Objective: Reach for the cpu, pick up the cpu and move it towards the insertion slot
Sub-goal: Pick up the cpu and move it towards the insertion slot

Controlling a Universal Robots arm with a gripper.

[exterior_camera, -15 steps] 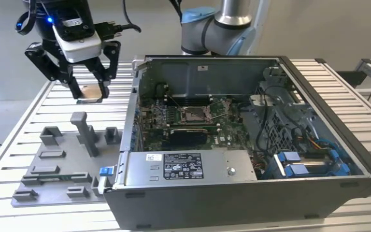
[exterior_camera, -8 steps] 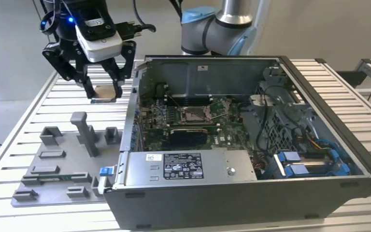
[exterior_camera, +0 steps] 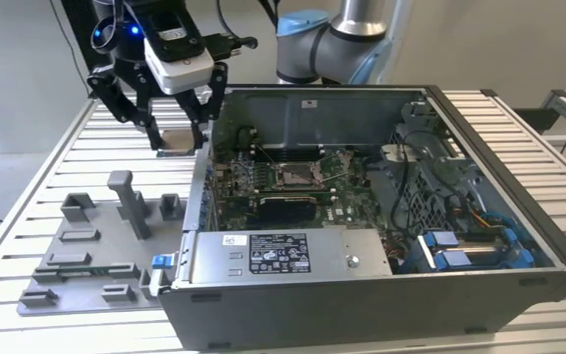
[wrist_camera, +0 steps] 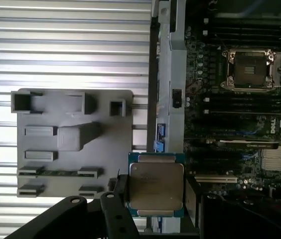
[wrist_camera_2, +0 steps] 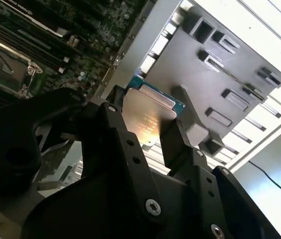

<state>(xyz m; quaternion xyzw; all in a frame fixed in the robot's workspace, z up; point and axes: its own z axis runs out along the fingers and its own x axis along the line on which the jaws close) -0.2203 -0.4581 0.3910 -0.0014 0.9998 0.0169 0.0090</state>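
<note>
On the exterior view's left, a grey fixture plate (exterior_camera: 86, 258) with upright blocks lies on the slatted counter (exterior_camera: 57, 158). Above and behind it, just outside the wall of the open computer case (exterior_camera: 382, 295), the hand (exterior_camera: 177, 139) hangs in the air, its fingers closed on the cpu (exterior_camera: 176, 139) by two opposite edges; in both wrist views the chip's silvery top shows flat between the black fingers (wrist_camera: 121, 191). Pickup looks done, and the carry is in hand. Further right, inside the case, the insertion slot (exterior_camera: 299, 174) sits on the green board, well apart from the chip. I judge that reaching it calls for travel over the case wall, with the chip kept level.
</note>
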